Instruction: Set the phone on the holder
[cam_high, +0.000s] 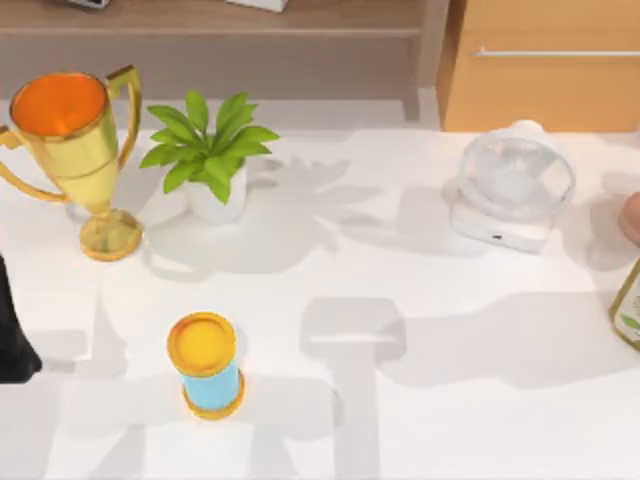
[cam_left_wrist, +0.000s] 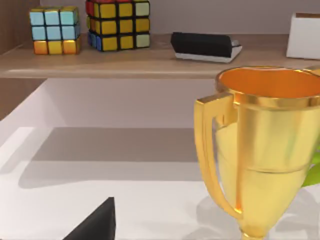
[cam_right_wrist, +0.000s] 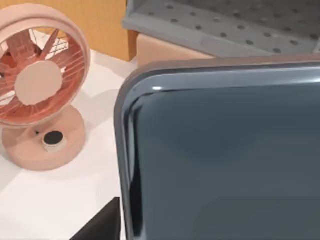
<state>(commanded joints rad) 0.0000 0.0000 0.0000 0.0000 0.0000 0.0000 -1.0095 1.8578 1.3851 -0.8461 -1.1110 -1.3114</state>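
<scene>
One phone (cam_right_wrist: 225, 155) looms close before my right jaws, glossy dark grey-black with a rounded corner; one pink fan (cam_right_wrist: 40, 90) stands beyond it on the desk (cam_right_wrist: 45, 205). Whether either pair of jaws is spread or pinching, I cannot tell.

The phone (cam_right_wrist: 225, 155) is cut off by the right wrist view's edges, so only one rounded corner is seen. In the top view, a bottle (cam_high: 630, 305) and a pink object (cam_high: 631, 218) are cropped at the right edge, and a dark arm part (cam_high: 12, 340) at the left. The trophy (cam_left_wrist: 265, 150) is cropped in the left wrist view.
</scene>
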